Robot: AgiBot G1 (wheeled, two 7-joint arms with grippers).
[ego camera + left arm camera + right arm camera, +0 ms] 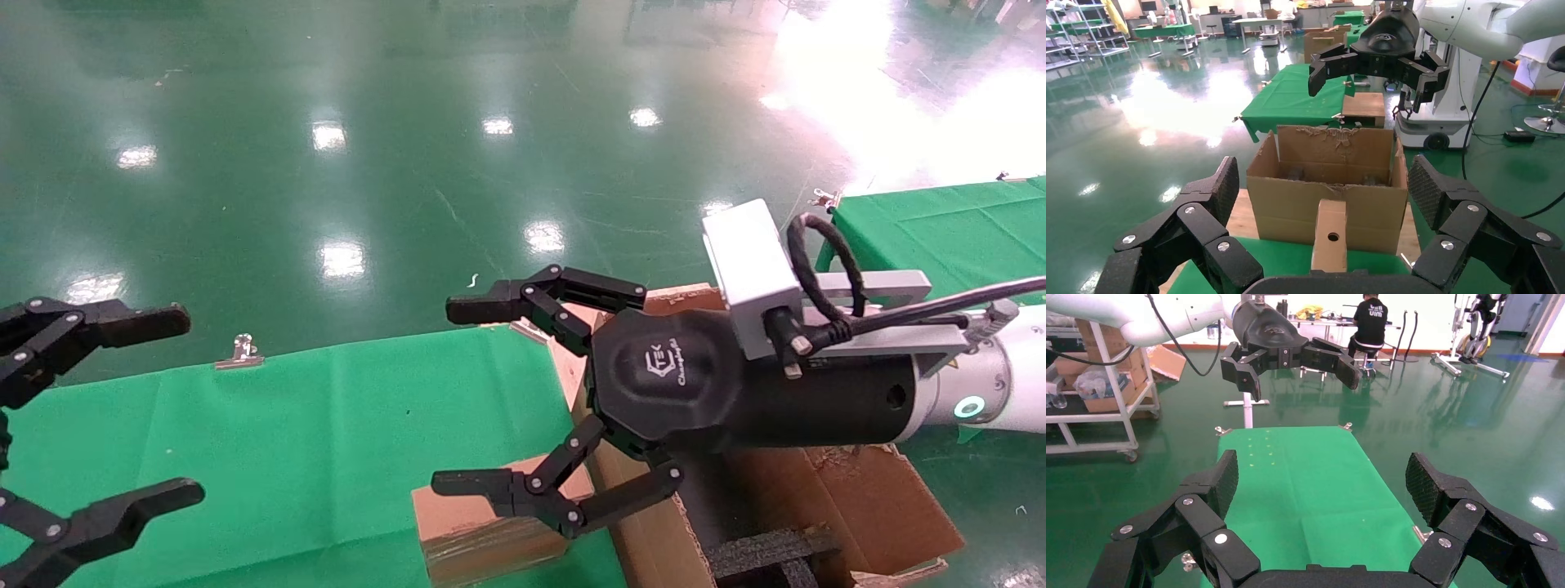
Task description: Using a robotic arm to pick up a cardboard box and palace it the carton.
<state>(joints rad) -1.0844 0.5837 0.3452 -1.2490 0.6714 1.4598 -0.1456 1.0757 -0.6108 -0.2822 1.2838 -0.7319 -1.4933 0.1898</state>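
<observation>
The small brown cardboard box (pixel 490 527) stands on the green table beside the carton. In the left wrist view its narrow side with the round hole (pixel 1331 236) faces the camera. The large carton (pixel 866 490) with ragged flaps and black foam (pixel 764 555) is to its right; it also shows in the left wrist view (pixel 1291 202). My right gripper (pixel 453 396) on the white arm is open and empty, hovering high above the box. It also shows far off in the left wrist view (pixel 1376 73). My left gripper (pixel 176 408) is open and empty at the table's left.
The green cloth table (pixel 310 433) has metal clips (pixel 241 353) on its far edge. A second green table (pixel 940 229) stands at the right. The carton sits on a wooden surface (pixel 1242 217). The shiny green floor lies beyond.
</observation>
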